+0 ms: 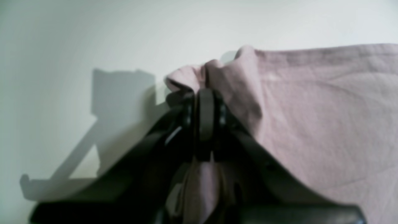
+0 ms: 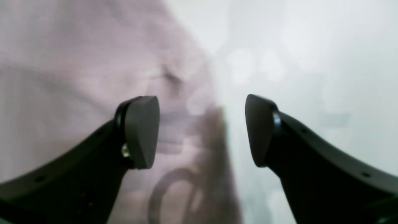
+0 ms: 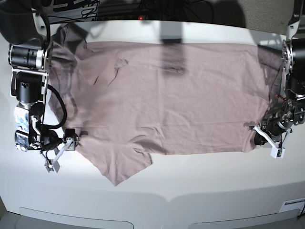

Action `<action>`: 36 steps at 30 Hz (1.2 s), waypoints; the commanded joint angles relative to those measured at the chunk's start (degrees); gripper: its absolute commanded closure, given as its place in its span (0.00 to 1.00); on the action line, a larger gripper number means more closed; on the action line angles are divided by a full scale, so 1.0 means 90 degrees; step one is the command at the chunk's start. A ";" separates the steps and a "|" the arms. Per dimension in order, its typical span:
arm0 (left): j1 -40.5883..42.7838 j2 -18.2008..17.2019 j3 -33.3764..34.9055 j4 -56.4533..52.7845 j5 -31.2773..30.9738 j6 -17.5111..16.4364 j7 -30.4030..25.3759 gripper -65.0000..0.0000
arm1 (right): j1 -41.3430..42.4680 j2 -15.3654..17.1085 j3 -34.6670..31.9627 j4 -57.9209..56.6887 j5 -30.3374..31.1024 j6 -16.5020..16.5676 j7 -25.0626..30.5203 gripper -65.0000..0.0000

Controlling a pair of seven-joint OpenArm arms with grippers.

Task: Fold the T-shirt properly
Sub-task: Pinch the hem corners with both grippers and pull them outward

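The T-shirt (image 3: 176, 105), plain dusty pink, lies spread flat across the white table (image 3: 200, 186), with one sleeve (image 3: 121, 164) pointing toward the front edge. My left gripper (image 3: 257, 133) is at the shirt's right front corner. In the left wrist view the left gripper (image 1: 205, 93) is shut on a bunched fold of the T-shirt (image 1: 326, 118). My right gripper (image 3: 62, 151) is low at the shirt's left edge. In the right wrist view the right gripper (image 2: 202, 130) stands open, with the edge of the T-shirt (image 2: 77, 77) running between its jaws and nothing pinched.
Dark cables (image 3: 95, 7) and equipment run along the table's back edge. Both arm bases stand at the table's sides, left (image 3: 28, 71) and right (image 3: 293, 67). Bare white tabletop stretches in front of the shirt to the rounded front edge.
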 commanded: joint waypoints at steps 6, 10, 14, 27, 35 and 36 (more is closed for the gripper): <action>-0.0194 -0.0095 -0.0012 0.0090 -0.0087 -0.0029 -0.0168 1.00 | 0.0189 0.0085 0.0015 0.0080 0.0204 -0.0007 0.0046 0.33; -0.0194 -0.0097 -0.0012 0.0090 -0.0087 -0.0029 -0.0168 1.00 | 0.0160 0.0092 0.0015 0.0083 0.0204 -0.0007 0.0044 0.34; -0.0194 -0.0092 -0.0012 0.0090 -0.0090 -0.0032 -0.0170 1.00 | 0.0158 0.0090 0.0015 0.0080 0.0189 -0.0007 0.0053 0.34; -0.0194 -0.0095 -0.0012 0.0090 -0.0090 -0.0029 -0.0204 1.00 | 0.0160 0.0053 0.0015 -0.0777 0.0291 0.0015 0.0304 0.34; -0.0194 -0.0095 -0.0012 0.0090 -0.0090 -0.0029 -0.0262 1.00 | 0.0163 0.0080 0.0015 -0.0775 0.1258 0.0542 -0.0770 0.44; -0.0192 -0.0095 -0.0012 0.0090 -0.0090 -0.0032 -0.0260 1.00 | 0.0163 0.0100 0.0015 -0.0775 0.1319 0.0539 -0.0833 0.49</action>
